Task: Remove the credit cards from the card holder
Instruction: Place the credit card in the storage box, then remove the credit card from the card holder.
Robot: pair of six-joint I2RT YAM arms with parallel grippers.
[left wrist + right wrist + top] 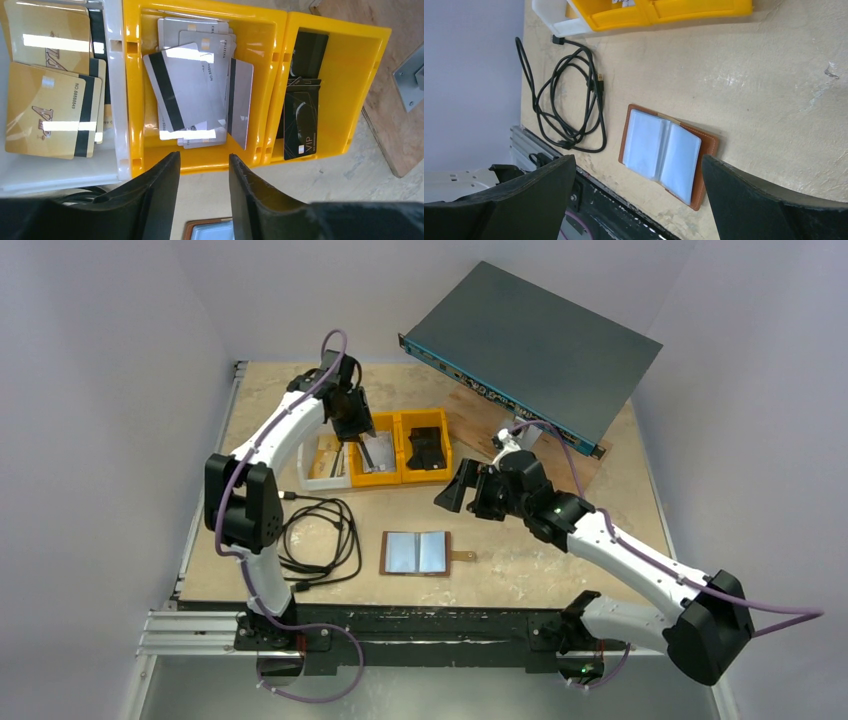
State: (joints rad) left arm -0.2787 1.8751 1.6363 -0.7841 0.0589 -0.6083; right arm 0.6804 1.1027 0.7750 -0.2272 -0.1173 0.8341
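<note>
L end effector [204, 161] is hovering w/ fingers slightly apart, gripping nothing, over grey cards [192, 95] in a yellow bin [132, 100] toward the desk's [560, 560] far edge. Gold cards [45, 110] are lying in the white bin [112, 100] alongside. R end effector [638, 162] is hanging spread wide and empty near the holder [664, 155], which is lying open by the near edge.

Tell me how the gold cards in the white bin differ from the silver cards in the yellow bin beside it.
Colour: the gold cards are tan-gold with an emblem; the silver cards are pale grey. Place: the gold cards lie in the white bin, the silver cards in the middle yellow bin. Pose: the gold cards sit roughly square to their bin; the silver cards are fanned and skewed. Both show dark stripes.
</note>
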